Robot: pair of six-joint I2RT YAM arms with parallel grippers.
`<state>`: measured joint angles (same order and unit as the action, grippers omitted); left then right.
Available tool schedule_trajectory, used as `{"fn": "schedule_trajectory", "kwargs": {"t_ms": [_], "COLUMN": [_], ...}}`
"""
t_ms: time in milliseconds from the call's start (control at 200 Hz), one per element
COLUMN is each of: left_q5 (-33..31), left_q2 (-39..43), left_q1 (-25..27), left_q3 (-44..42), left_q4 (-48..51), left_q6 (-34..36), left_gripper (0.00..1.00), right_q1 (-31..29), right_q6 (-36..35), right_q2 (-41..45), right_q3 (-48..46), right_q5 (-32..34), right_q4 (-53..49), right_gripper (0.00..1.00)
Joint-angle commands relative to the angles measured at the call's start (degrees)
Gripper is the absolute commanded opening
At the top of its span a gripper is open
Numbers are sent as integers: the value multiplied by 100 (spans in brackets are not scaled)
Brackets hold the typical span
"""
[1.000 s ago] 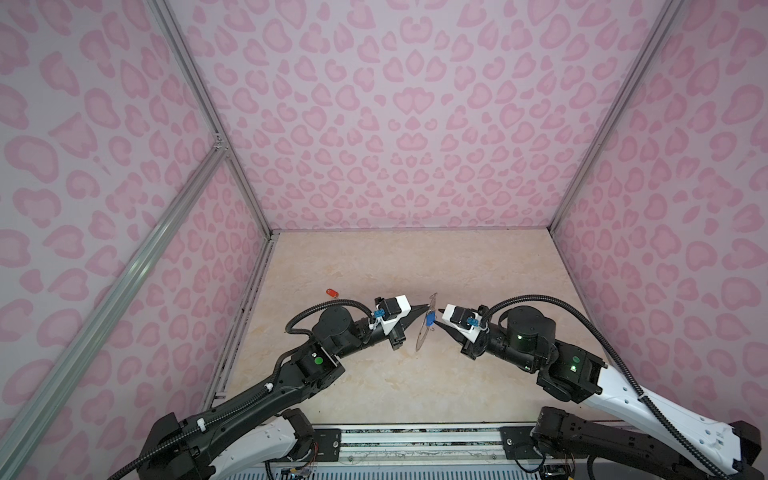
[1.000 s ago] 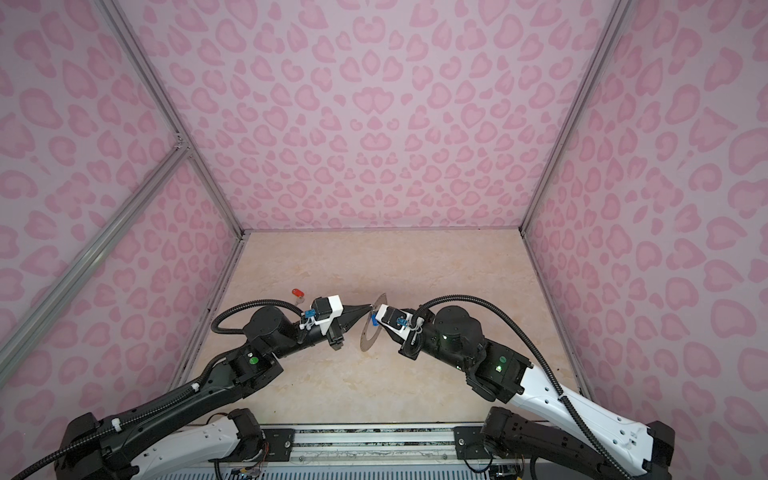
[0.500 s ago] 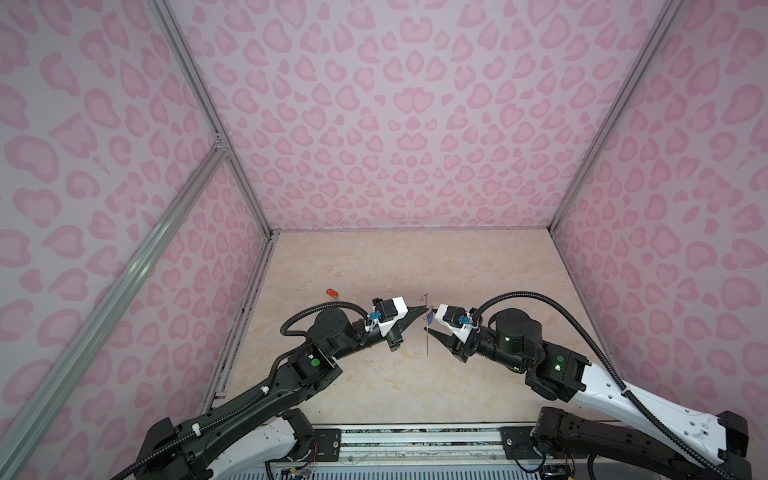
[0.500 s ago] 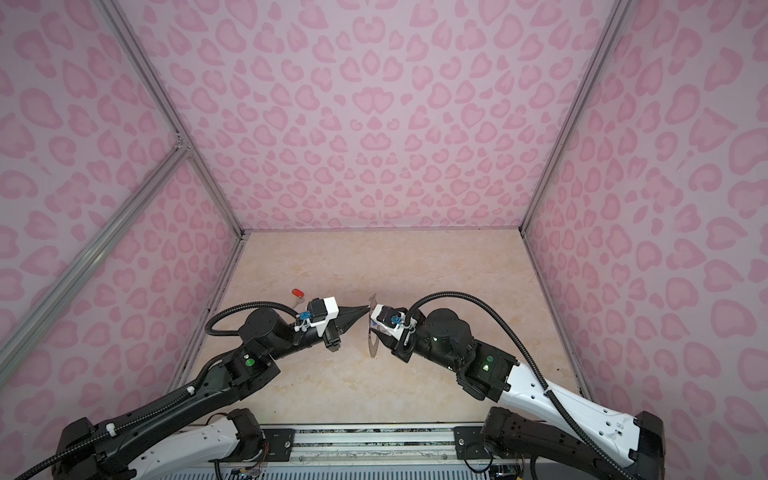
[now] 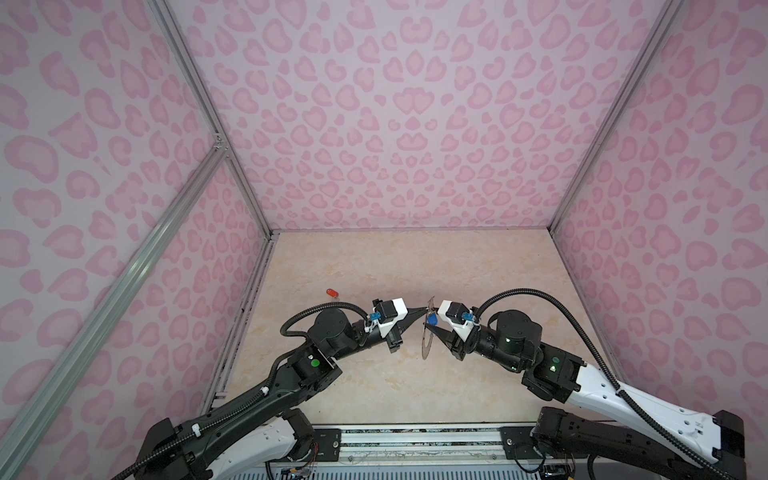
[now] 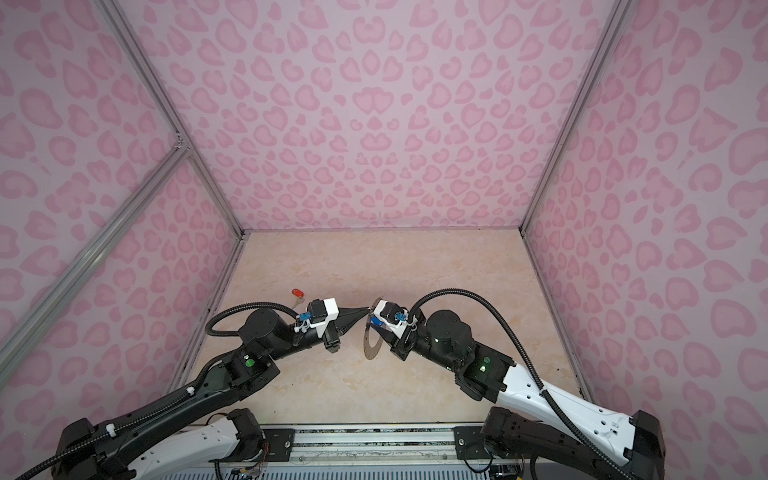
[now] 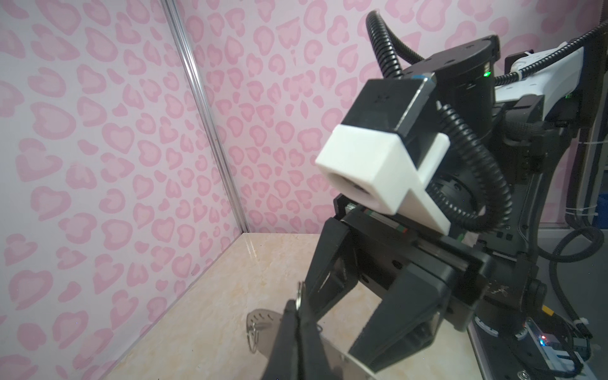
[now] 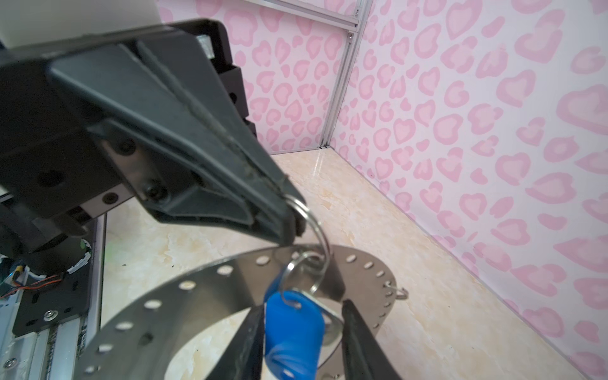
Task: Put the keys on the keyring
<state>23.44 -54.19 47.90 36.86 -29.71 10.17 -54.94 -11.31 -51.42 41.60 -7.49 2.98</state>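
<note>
While the left gripper (image 8: pixel 289 210) has its jaws clamped on a wire loop (image 8: pixel 317 230) of the keyring (image 8: pixel 204 286), the right gripper (image 8: pixel 302 307) holds its jaws apart, flanking the blue-tagged key (image 8: pixel 291 332).

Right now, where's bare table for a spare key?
Free: far half of the beige table up to the back wall; near strip by the front rail. Crowded: centre, where left gripper and right gripper meet at the flat grey metal keyring; a red-tagged silver key lies left of them.

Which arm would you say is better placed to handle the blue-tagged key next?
Right, probably. The right tool straddles the blue-tagged key, jaws apart, while the left tool is shut on the wire loop, steadying the keyring.
</note>
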Motion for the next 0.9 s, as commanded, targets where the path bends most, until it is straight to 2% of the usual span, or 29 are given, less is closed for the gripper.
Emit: {"fn": "schedule_trajectory", "kwargs": {"t_ms": [0, 185, 320, 355, 440, 530, 655, 895], "left_q5": [108, 114, 127, 133, 140, 173, 232, 370], "left_q2": [41, 45, 49, 42, 49, 58, 70, 71], "left_q1": [-8, -11, -13, -6, -15, -9, -11, -9], "left_q3": [-14, -29, -7, -4, 13, 14, 4, 13], "left_q4": [-278, -279, -270, -263, -245, -230, -228, -197], "left_q6": [-22, -16, -5, 10, 33, 38, 36, 28], "left_gripper": [3, 3, 3, 3, 3, 3, 3, 3], "right_q1": [38, 71, 102, 106, 132, 188, 358, 695], "right_q6": [121, 198, 270, 303, 314, 305, 341, 358], "right_q2": [34, 44, 88, 88, 96, 164, 319, 422], "right_q3": [-91, -130, -212, -223, -214, -205, -227, -201], "right_q5": [-296, -479, -615, -648, -799, -953, -1143, -1500], "right_q4": [414, 470, 621, 642, 564, 396, 220, 69], "right_gripper": [31, 17, 15, 16, 28, 34, 37, 37]}}
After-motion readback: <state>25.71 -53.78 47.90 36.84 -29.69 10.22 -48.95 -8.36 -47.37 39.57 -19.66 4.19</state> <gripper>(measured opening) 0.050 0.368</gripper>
